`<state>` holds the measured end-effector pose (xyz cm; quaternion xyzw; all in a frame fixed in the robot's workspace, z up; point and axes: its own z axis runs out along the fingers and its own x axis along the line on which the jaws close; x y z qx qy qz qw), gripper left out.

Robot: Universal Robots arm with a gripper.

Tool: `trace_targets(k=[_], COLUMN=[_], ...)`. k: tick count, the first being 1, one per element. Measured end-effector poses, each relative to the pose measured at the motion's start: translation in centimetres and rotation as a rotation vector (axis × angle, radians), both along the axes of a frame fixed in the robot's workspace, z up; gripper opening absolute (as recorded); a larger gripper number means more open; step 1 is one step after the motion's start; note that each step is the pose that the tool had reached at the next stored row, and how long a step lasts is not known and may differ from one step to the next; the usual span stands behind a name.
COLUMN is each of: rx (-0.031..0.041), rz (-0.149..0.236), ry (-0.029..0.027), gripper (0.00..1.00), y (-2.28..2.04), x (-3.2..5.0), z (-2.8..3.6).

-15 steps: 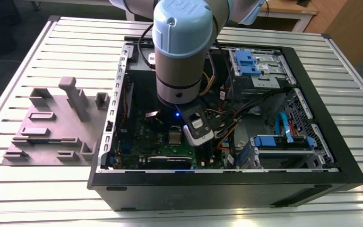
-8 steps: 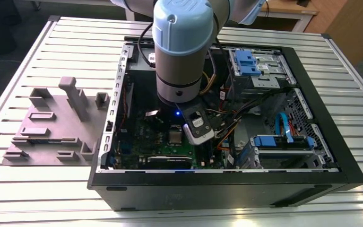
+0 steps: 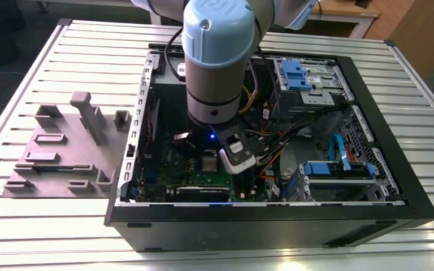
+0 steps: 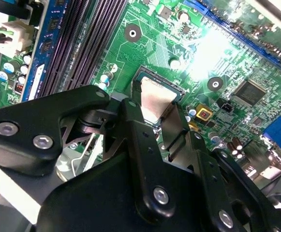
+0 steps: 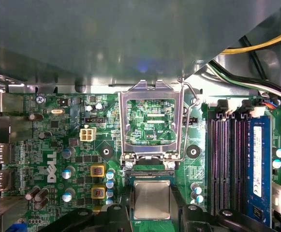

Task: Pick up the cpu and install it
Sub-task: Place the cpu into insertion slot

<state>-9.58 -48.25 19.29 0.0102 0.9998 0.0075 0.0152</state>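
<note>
The cpu (image 5: 152, 200) is a small silvery square chip held between my gripper's two black fingers (image 5: 125, 215), which press on its opposite sides. It sits low over the dark socket (image 5: 150, 173) on the green motherboard (image 5: 58, 145), roughly level; whether it is fully seated I cannot tell. The socket's metal frame (image 5: 150, 92) stands flipped open behind it, its lever (image 5: 186, 121) alongside. In the second wrist view the cpu (image 4: 155, 99) shows between the fingers (image 4: 133, 123). In the exterior view my gripper (image 3: 212, 160) reaches down inside the open computer case (image 3: 277, 217), over the cpu (image 3: 210, 164).
Black memory slots (image 5: 227, 164) and a blue memory stick (image 5: 258, 164) run beside the socket. Cable bundles (image 3: 277, 141) and blue drive bays (image 3: 304, 76) crowd the case's right in the exterior view. A grey plastic fixture (image 3: 59, 152) sits on the slatted table (image 3: 21, 84) left of the case.
</note>
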Motion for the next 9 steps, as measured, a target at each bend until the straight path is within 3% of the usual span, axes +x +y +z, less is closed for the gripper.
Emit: trace_targets(k=[9], rx=[0.0035], rz=[0.000], ry=[-0.0001], gripper=[0.41], y=[0.01], x=[-0.07], z=[-0.09])
